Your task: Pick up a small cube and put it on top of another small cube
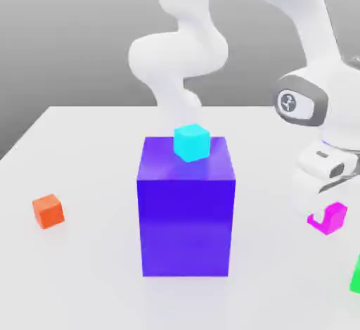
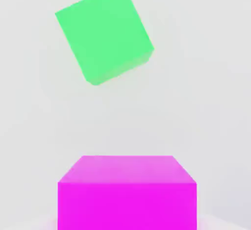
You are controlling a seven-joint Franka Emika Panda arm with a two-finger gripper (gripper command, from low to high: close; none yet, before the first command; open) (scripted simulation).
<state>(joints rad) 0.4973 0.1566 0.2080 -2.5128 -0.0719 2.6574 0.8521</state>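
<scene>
Exterior view: the tool [image 1: 320,216], to the exterior view's right of the large blue block [image 1: 185,226], is closed on the pink cube [image 1: 336,217], one pale finger lying across the cube's near side. The cube sits low beside the block, well apart from it, at about the level of the counter [image 1: 84,279]; whether its underside touches the surface cannot be told. In the hand view the same cube lies close beneath the hand with its faces squared to it, an alignment that probably serves to let the fingers press on two opposite sides and keep the cube from twisting.

The arm [image 1: 179,51] rises behind the block, and its forearm [image 1: 302,19] descends on the exterior view's right of it. The hand [image 1: 327,170] is angled downward over the pink cube, a pose suited to a grasp from above and to a straight lift.

Farther out, the green cube [image 2: 105,33] rests on the same side of the block, near the pink one but separate and turned at an angle to it. The cyan cube [image 1: 192,143] stands on top of the block, toward its rear; the orange cube [image 1: 48,211] lies to the exterior view's left of the block. Which cube is meant as the base is not evident; the next step is judged to be a lift clear of the green neighbour.
</scene>
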